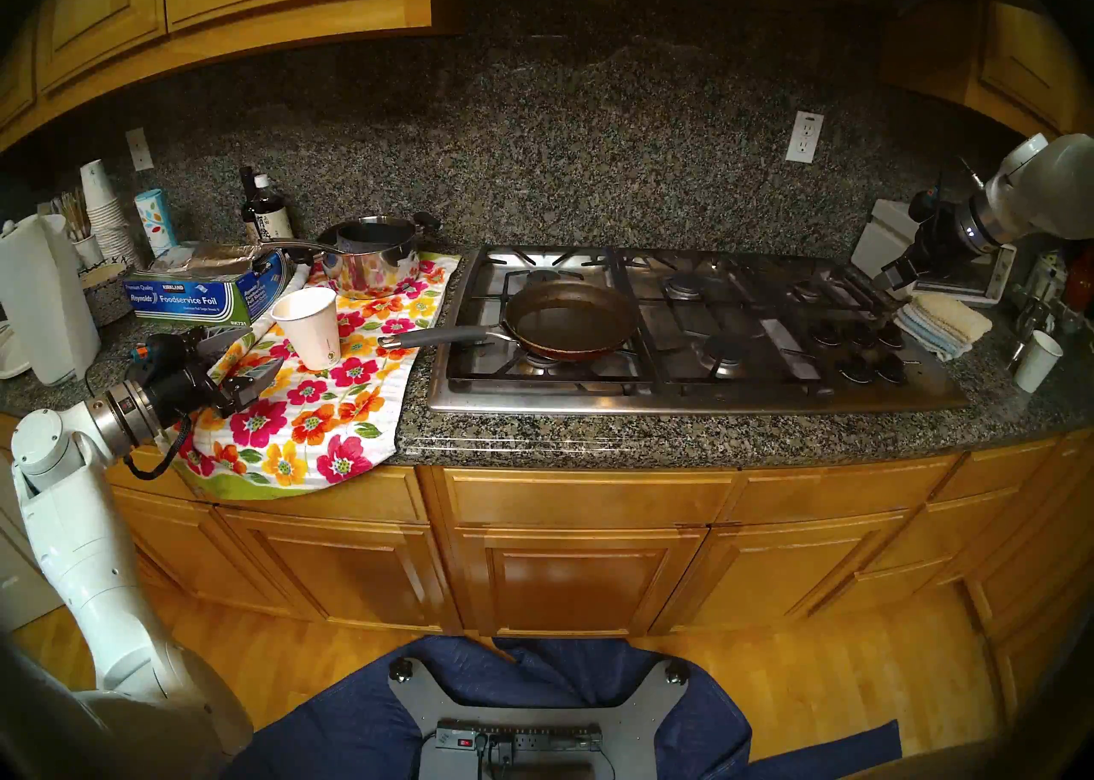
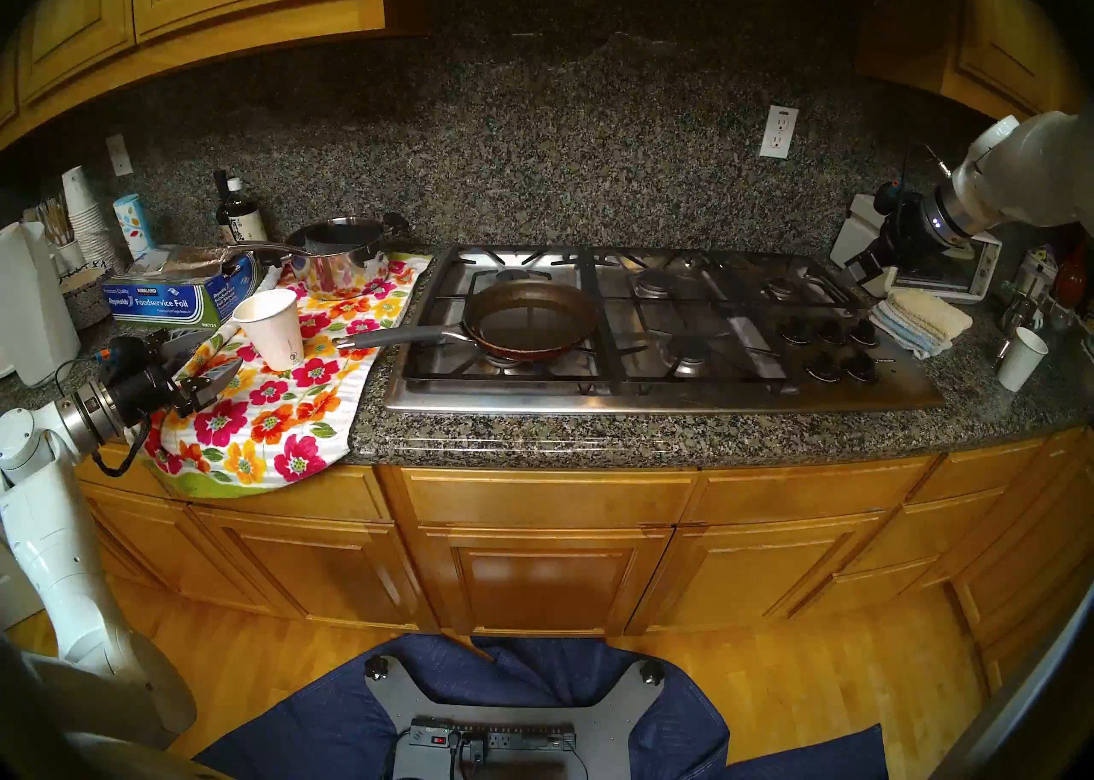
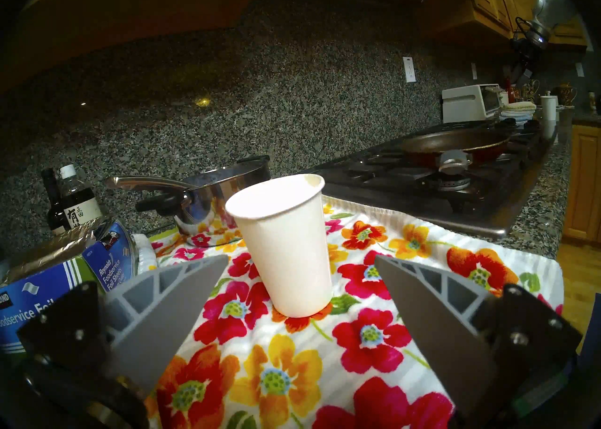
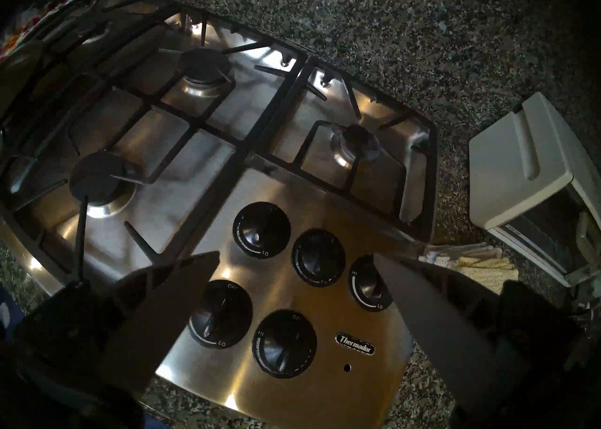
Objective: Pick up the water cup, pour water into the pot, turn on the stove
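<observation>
Your left hand (image 3: 300, 264) is spread wide, just short of the water cup (image 3: 286, 249), upright on the floral towel (image 3: 374, 337). "Reynolds Foodservice Foil" box (image 1: 189, 296) sits behind. Right hand (image 4: 296, 260), spread too, hangs over the "Thermador" stove (image 4: 292, 386) knobs (image 4: 261, 227), marked OFF, HI, LO. The pot (image 1: 568, 317) sits at the back of the towel.

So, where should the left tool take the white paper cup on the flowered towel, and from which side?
Grip the white paper cup around its middle wall, from the side facing the left tool, approaching level. It stands upright on the flowered towel and tapers downward, so a mid-height hold should sit snugly; squeeze gently, since the paper may buckle.
</observation>
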Action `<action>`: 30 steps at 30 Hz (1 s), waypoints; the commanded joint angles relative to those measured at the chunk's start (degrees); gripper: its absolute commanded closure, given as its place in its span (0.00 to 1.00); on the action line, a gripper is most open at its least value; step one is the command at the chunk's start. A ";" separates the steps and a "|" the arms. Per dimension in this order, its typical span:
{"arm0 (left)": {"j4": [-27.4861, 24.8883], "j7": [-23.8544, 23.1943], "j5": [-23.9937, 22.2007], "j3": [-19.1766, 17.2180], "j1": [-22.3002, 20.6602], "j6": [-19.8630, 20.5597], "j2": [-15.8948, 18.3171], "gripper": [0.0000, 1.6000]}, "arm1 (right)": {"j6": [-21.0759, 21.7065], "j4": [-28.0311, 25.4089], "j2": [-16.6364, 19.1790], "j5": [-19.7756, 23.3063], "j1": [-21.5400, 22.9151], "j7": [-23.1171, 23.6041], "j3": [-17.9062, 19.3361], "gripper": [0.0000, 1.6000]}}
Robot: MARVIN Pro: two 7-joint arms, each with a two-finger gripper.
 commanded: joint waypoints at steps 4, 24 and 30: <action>-1.24 0.11 -1.51 -0.12 -1.00 -0.12 0.84 0.00 | 0.26 -1.14 -1.96 0.64 4.69 -3.58 -0.10 0.00; -1.19 0.11 -1.82 -0.02 -0.89 -0.12 0.98 0.00 | -0.21 -4.51 -2.34 0.73 6.65 -6.72 -0.38 0.00; -1.18 0.11 -1.87 0.01 -0.86 -0.12 1.01 0.00 | 0.79 -5.63 -3.15 2.05 6.54 -9.07 0.33 0.00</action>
